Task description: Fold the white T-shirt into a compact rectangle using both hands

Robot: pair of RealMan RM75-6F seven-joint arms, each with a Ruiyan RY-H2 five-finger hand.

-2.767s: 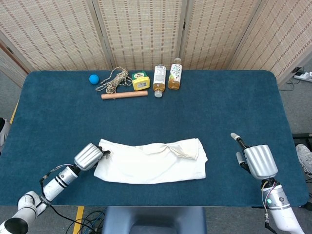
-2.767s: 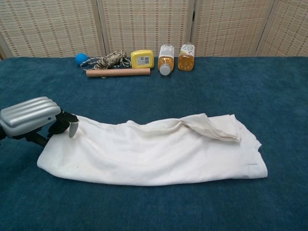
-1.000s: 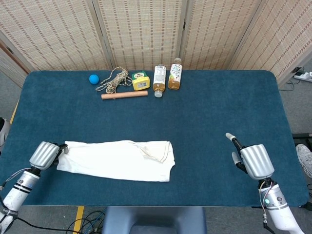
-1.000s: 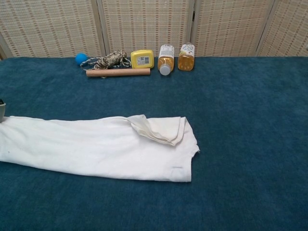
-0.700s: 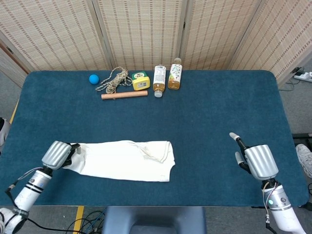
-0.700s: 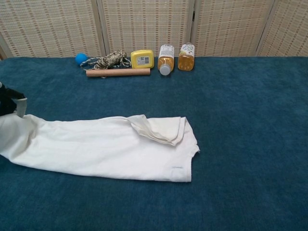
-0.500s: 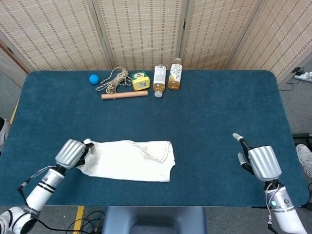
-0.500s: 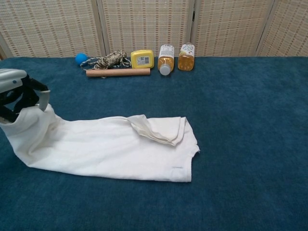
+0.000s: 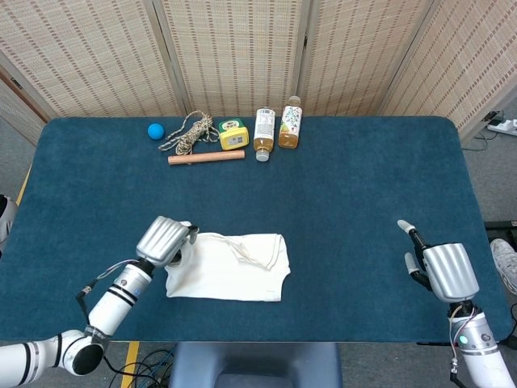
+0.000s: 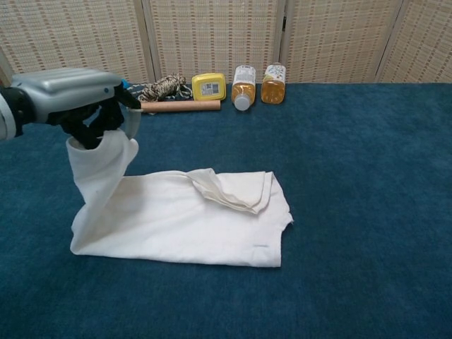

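The white T-shirt (image 9: 234, 267) (image 10: 191, 219) lies in a folded strip on the blue table, its right end by the table's middle. My left hand (image 9: 166, 239) (image 10: 74, 95) grips the shirt's left end and holds it lifted above the table, so the cloth hangs from the hand and bends over the flat part. My right hand (image 9: 444, 269) hovers near the table's right front corner, far from the shirt, with nothing in it and a finger stretched out. The chest view does not show the right hand.
Along the far edge lie a blue ball (image 9: 154, 130), a coil of rope (image 9: 188, 131), a wooden stick (image 9: 206, 158), a yellow tape measure (image 9: 233, 134) and two bottles (image 9: 265, 132) (image 9: 290, 125). Blue cloth covers the table (image 9: 363, 178).
My left hand has carried the shirt's left end up and rightward over the shirt, shortening the flat part. The right hand has drifted slightly right and nearer the front edge.
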